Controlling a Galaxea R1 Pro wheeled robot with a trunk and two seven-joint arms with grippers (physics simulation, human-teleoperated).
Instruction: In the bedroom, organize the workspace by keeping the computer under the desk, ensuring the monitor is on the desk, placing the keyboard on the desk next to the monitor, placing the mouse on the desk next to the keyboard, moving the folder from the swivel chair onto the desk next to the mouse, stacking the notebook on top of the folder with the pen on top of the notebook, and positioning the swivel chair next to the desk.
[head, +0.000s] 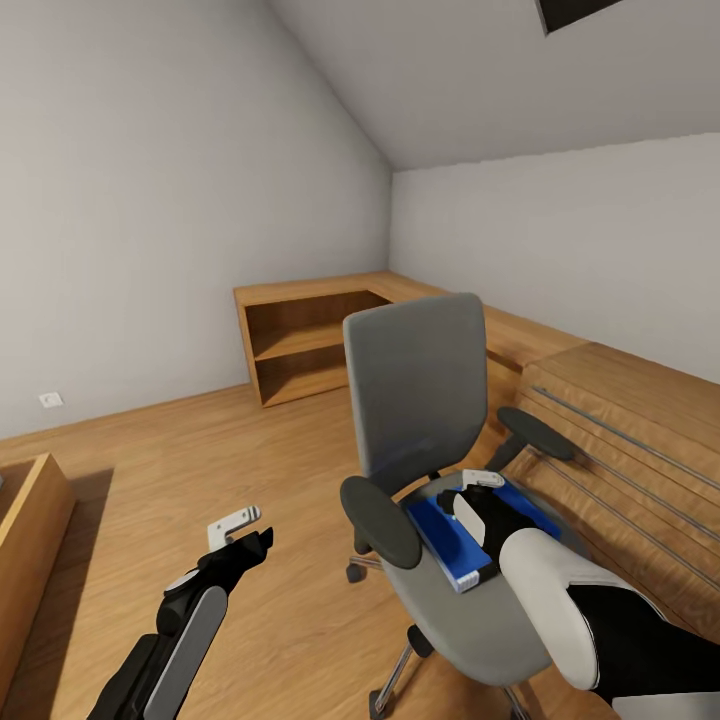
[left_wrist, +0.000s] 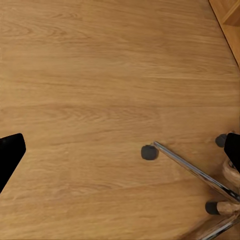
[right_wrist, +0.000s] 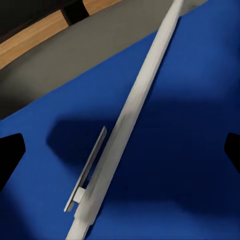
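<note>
Wood floor (head: 250, 470) everywhere, grey sloped walls, so not much of a workspace in sight yet. Closest in, the left gripper (head: 245, 535) hangs over bare floor with its jaws spread and nothing in them; its wrist camera catches the chair's chrome legs and castors (left_wrist: 149, 152).

Next out, the right gripper (head: 478, 500) is right down over the blue folder (head: 445, 535) lying on the seat of the swivel chair (head: 420, 400). Up close the fingertips sit wide apart either side of a slim white pen (right_wrist: 135, 107) resting on the blue cover — jaws released, no grip yet.

Further back are the low light-wood shelf unit (head: 300, 345) and drawers (head: 620, 440).

My read: barely started. Folder isn't moved, pen isn't stacked, chair isn't parked — basically all 7 bits left.
</note>
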